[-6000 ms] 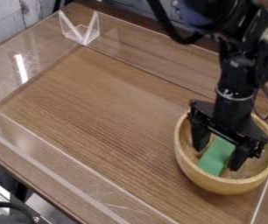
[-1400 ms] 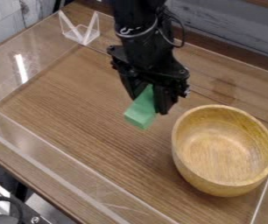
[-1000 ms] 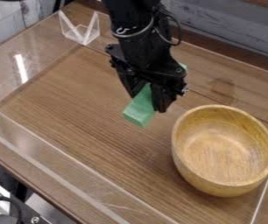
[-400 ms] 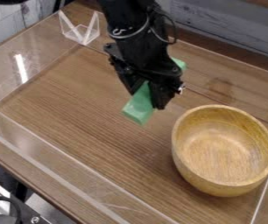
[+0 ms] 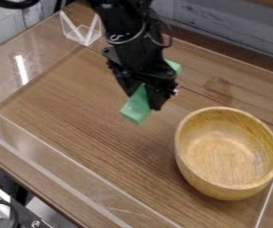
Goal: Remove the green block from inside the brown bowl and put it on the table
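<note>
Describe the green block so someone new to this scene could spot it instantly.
Start at the wooden bowl on the table's right side, now empty. To its left hangs the black gripper; the green block is pinched between its fingers above the table, the only bright green thing in view.

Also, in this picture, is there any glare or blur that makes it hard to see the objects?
In the camera view: the image is small and soft, so fine detail is lost; bright glare streaks lie on the clear acrylic walls at left; the table shows a mild sheen; the dark gripper has little visible detail; the green block and the brown bowl remain easy to see.
</note>
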`<action>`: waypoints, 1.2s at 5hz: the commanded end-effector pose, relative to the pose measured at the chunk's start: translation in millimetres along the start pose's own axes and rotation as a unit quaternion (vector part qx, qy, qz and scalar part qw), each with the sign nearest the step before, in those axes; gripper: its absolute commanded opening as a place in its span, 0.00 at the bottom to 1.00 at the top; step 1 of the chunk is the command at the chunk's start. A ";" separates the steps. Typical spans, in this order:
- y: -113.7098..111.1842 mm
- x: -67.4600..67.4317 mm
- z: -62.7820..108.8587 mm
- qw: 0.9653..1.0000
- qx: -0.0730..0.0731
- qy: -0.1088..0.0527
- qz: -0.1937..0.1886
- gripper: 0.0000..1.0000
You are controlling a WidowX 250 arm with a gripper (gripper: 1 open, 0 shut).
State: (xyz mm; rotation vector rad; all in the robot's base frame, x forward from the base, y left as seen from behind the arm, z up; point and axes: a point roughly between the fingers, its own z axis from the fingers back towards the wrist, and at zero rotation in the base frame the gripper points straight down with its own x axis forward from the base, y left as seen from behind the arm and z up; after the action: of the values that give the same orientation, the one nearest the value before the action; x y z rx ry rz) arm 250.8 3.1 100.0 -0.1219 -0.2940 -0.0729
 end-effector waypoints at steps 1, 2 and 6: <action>12.6 14.3 -2.0 1.000 0.008 -0.024 0.005 0.00; 20.0 18.8 -11.2 1.000 0.011 -0.026 0.010 0.00; 38.6 31.0 -33.9 0.999 0.019 -0.037 0.031 0.00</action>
State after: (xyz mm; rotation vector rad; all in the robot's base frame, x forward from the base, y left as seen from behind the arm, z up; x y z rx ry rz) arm 282.4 30.1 57.5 -0.1093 -0.3041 -0.0001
